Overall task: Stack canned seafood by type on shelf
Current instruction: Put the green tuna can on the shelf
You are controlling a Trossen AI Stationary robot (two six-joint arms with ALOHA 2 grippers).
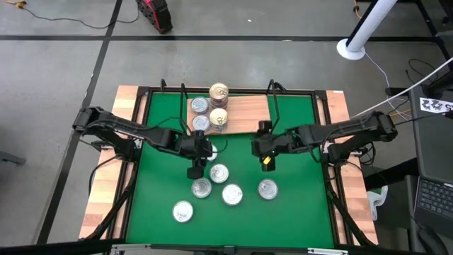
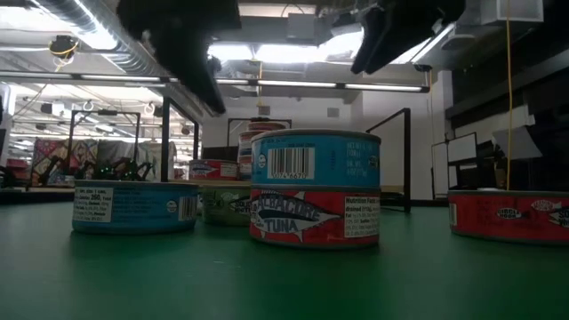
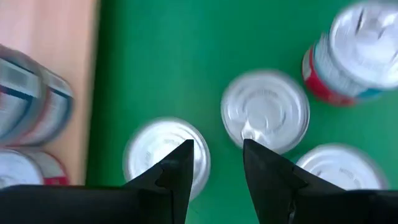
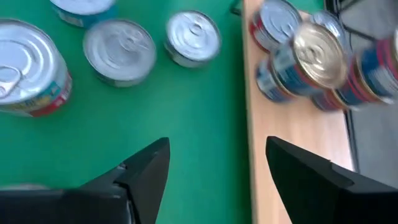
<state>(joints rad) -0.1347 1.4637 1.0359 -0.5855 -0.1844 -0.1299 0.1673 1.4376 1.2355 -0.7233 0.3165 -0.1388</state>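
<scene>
Two dark arms reach in from opposite sides of the green table [image 1: 159,212], both bent toward its middle just in front of the shelf [image 1: 248,113]. The left gripper [image 1: 199,157] hangs above the mat beside a tin with a silver lid [image 3: 165,152], its dark fingers [image 3: 177,174] pointing down over the loose tins; they stand partly apart with a clear gap between them and nothing in it. The right gripper [image 1: 267,151] hovers near the front edge of the shelf, its fingers [image 4: 146,165] spread wide over bare green mat, holding nothing and touching nothing. On the wooden shelf at the far side of the table sits a cluster of tins, some piled on one another, topped by a tin with a pale gold lid [image 1: 219,91]. Five more tins lie loose on the mat in front of the grippers, silver lids up, among them a two-high stack [image 2: 316,187] with a blue-labelled tin on a red tuna tin, seen close in the low view.
</scene>
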